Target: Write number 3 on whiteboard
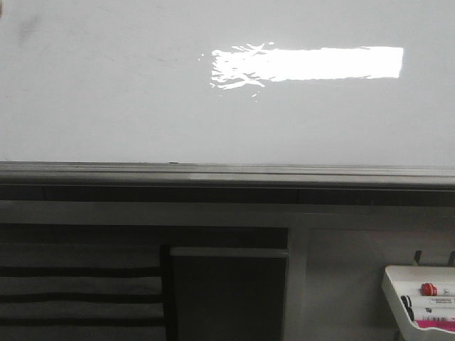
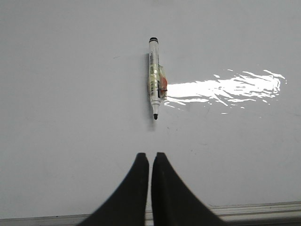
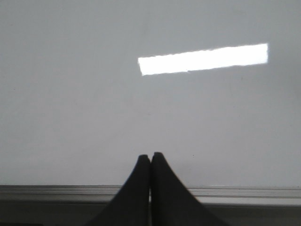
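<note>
The whiteboard (image 1: 106, 106) is a large glossy white-grey board with a bright rectangular glare and a grey edge rail (image 1: 213, 172). No black stroke of a number 3 shows on it in any view. In the left wrist view a white marker (image 2: 155, 77), uncapped with its black tip toward the fingers, lies on the board (image 2: 70, 117). My left gripper (image 2: 150, 157) is shut and empty, a short way from the marker's tip. My right gripper (image 3: 151, 157) is shut and empty over the board (image 3: 70, 117) near its rail. Neither gripper shows in the front view.
A small white tray (image 1: 421, 298) with markers, one red-capped, sits at the lower right of the front view. A dark panel (image 1: 227, 295) and striped shelving (image 1: 78, 284) lie below the rail. A faint grey smudge (image 1: 28, 27) marks the board's far left.
</note>
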Controlling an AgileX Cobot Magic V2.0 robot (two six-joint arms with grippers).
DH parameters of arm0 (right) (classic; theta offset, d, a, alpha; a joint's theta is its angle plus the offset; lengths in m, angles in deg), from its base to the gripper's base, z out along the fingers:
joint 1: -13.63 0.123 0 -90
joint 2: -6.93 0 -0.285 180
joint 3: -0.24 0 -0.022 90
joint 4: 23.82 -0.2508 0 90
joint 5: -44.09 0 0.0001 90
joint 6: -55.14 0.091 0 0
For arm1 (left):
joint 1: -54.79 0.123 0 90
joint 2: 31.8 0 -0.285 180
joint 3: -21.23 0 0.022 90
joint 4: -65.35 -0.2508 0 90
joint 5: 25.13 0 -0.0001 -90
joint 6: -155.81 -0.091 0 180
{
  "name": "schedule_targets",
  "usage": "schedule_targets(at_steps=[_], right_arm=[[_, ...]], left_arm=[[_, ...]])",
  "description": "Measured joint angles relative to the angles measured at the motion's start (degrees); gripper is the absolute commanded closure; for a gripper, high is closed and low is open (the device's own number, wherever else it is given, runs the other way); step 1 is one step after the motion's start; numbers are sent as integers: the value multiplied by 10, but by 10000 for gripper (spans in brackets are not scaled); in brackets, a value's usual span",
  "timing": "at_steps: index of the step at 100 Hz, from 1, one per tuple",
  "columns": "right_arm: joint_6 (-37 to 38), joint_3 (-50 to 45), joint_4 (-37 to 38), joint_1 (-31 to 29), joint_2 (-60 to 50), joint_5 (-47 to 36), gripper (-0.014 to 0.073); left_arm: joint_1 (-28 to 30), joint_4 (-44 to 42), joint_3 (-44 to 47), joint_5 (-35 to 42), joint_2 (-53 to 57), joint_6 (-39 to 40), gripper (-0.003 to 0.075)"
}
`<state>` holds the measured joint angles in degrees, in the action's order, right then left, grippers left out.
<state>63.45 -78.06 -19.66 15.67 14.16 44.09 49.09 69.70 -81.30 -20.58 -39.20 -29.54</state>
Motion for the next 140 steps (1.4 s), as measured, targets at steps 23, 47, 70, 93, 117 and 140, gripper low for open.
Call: schedule_targets(at_steps=[23,47,70,93,117,140], right_arm=[[0,0,0,0,0,0,673],[0,0,0,0,0,0,673],[0,0,12,0,0,0,673],[0,112,12,0,14,105,673],[-9,299,22,0,153,266,673],[-12,381,23,0,258,334,673]], left_arm=[[0,0,0,0,0,0,739],[0,0,0,0,0,0,739],[0,9,-1,32,0,0,739],[0,50,-97,-54,-1,0,739],[0,2,-287,-234,-113,0,739],[0,-15,-372,-290,-227,0,739]])
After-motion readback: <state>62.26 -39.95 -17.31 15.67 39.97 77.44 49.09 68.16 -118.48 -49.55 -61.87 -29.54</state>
